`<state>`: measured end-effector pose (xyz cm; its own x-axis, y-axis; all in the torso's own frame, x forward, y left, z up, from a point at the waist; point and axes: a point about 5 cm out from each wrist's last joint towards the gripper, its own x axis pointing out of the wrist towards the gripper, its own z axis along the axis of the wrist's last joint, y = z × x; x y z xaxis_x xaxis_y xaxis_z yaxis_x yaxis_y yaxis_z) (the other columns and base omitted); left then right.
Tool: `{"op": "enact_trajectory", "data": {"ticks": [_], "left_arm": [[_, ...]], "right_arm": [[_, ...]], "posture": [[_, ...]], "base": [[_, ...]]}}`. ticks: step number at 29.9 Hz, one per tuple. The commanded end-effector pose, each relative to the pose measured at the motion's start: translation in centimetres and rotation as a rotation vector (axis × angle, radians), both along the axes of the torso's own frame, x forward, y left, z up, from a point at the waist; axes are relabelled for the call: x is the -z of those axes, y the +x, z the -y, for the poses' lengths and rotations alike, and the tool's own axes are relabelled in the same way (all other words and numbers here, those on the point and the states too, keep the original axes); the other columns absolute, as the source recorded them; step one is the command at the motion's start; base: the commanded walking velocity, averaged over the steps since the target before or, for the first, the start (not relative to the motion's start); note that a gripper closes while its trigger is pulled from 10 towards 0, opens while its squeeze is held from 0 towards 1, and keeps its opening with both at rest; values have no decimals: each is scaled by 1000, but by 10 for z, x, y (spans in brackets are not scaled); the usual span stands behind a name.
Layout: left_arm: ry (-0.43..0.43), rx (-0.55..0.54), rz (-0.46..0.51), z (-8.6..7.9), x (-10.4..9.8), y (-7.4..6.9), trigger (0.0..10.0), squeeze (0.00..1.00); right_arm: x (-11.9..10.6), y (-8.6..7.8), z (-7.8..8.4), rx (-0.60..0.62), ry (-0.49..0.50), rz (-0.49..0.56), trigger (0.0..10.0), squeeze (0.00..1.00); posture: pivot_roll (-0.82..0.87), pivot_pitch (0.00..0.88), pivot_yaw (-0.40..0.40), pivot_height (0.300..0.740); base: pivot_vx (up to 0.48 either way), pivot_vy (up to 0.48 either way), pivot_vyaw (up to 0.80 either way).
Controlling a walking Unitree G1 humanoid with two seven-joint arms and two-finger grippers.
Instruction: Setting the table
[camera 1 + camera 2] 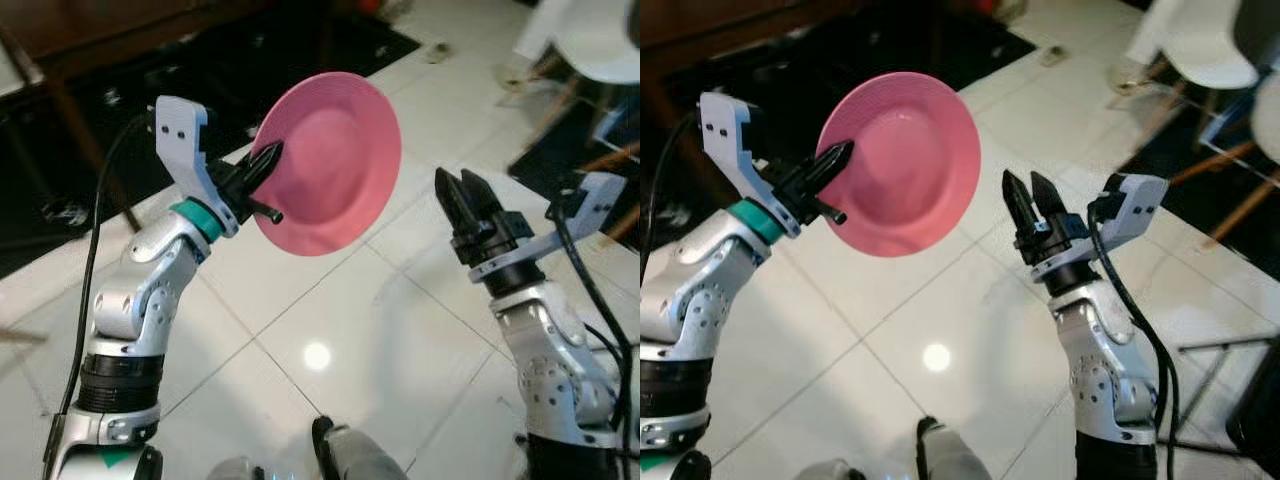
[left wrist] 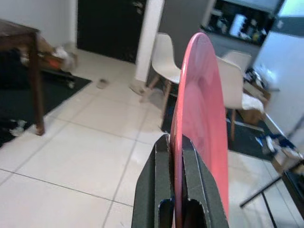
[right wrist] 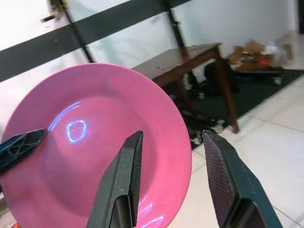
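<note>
— Holding the pink plate (image 1: 330, 165) up in the air, is that the left gripper (image 1: 262, 185)?

— Yes. Its two black fingers are clamped on the plate's left rim, one on each face, and the plate stands on edge above the white tiled floor (image 1: 330, 330), hollow side facing the right arm.

— And the right gripper (image 1: 1030, 205)?

— Raised to the right of the plate, apart from it, fingers spread with nothing between them. Its wrist camera looks straight into the plate's hollow.

— Any writing or labels?

— None I can read on the plate or the arms. The plate face is plain pink with a light glare.

— What's around for room to move?

— Open tile lies below and between the arms. A dark wooden table (image 3: 190, 59) stands far left, with a black rug (image 1: 250, 70) under it and clutter on the rug. White chairs (image 2: 166, 59) stand far right, and a dark stand's legs (image 1: 1230, 360) sit on the near right.
</note>
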<state>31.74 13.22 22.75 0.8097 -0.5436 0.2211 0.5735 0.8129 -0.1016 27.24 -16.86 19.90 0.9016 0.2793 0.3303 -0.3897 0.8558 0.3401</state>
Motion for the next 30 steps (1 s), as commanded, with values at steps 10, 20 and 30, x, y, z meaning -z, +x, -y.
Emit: {"op": "enact_trajectory", "data": {"ticks": [10, 20, 30], "left_arm": [[0, 16, 2, 3, 0, 1, 10000, 0], [1, 26, 21, 6, -2, 2, 10000, 0], [9, 29, 34, 11, -1, 3, 10000, 0]], "right_arm": [[0, -1, 3, 12, -2, -5, 10000, 0], [-1, 0, 3, 13, -9, 2, 10000, 0], [-2, 0, 1, 12, -29, 12, 10000, 0]], "posture": [[-18, 55, 40, 740], [-22, 48, 39, 740], [-27, 36, 35, 740]], "base": [[0, 0, -800], [26, 0, -800], [462, 0, 0]]}}
